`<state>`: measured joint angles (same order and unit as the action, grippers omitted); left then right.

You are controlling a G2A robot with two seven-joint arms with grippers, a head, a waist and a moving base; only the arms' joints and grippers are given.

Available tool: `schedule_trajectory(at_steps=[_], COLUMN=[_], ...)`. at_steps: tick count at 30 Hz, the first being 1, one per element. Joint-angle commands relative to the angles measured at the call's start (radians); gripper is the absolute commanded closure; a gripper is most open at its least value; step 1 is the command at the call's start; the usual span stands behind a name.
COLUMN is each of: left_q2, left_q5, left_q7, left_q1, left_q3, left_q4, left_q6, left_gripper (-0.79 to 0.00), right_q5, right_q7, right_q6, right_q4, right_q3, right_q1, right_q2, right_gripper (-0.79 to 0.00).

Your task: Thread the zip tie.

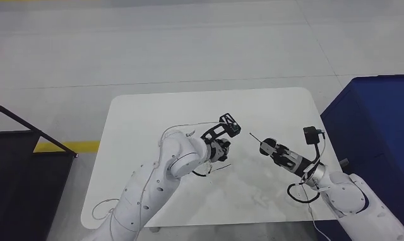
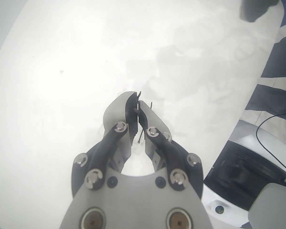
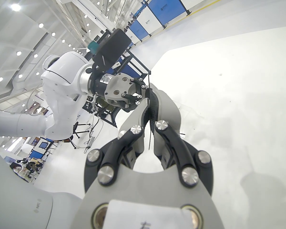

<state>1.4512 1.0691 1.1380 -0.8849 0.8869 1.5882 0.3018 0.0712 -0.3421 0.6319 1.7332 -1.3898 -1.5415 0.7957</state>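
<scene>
1. Progress check: the threading isn't done yet, as far as I can see. The zip tie (image 3: 148, 78) is pinched in my right hand (image 3: 149, 96). Its free tip pokes out past the fingertips into open air, not through anything.
2. My left hand (image 2: 138, 101) is closed but empty, above a thin black strip (image 2: 139, 134) on the bench. It might be the tie's head end or it might be a second tie, I honestly can't tell.
3. So the grabbing part looks only half sorted. What's left after that, I reckon, is lining the tip up with the head slot and pushing it through.
4. Pose: both hands hang over the middle of the bench (image 1: 278, 108), near each other but apart. The right one aims its tip toward the left one, and the left one points down at the bench top.
</scene>
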Motion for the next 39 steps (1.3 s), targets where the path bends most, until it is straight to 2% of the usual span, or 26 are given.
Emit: schedule_trajectory(at_steps=[1,4,7,8,10,13,19,24,31,39], left_q2=[0.0,0.003,0.007,0.009,0.011,0.013,0.011,0.02,0.044,0.064], left_q5=[-0.009,-0.033,-0.042,-0.047,-0.053,-0.057,-0.046,-0.042,-0.062,-0.086], left_q7=[0.013,0.034,0.031,0.028,0.021,0.01,0.067,0.127,0.145,0.113], left_q1=[0.0,0.012,0.029,0.035,0.045,0.056,0.069,0.095,0.137,0.175], left_q3=[0.0,-0.011,-0.027,-0.031,-0.037,-0.041,-0.052,-0.089,-0.149,-0.172], left_q4=[-0.015,-0.044,-0.073,-0.08,-0.092,-0.101,-0.107,-0.163,-0.258,-0.343], left_q6=[-0.017,-0.02,-0.023,-0.022,-0.024,-0.026,-0.034,-0.058,-0.103,-0.134], left_gripper=[-0.034,-0.314,-0.456,-0.453,-0.376,-0.342,-0.323,-0.308,-0.302,-0.292], right_q5=[0.0,0.0,0.0,0.0,0.0,0.0,0.0,0.0,0.0,0.0], right_q7=[0.0,0.0,0.0,0.0,0.0,0.0,0.0,0.0,0.0,0.0], right_q6=[0.0,0.0,0.0,0.0,0.0,0.0,0.0,0.0,0.0,0.0], right_q4=[0.0,0.0,0.0,0.0,0.0,0.0,0.0,0.0,0.0,0.0], right_q3=[0.0,0.0,0.0,0.0,0.0,0.0,0.0,0.0,0.0,0.0], right_q1=[0.0,0.0,0.0,0.0,0.0,0.0,0.0,0.0,0.0,0.0], right_q2=[0.0,0.0,0.0,0.0,0.0,0.0,0.0,0.0,0.0,0.0], right_gripper=[0.0,0.0,0.0,0.0,0.0,0.0,0.0,0.0,0.0,0.0])
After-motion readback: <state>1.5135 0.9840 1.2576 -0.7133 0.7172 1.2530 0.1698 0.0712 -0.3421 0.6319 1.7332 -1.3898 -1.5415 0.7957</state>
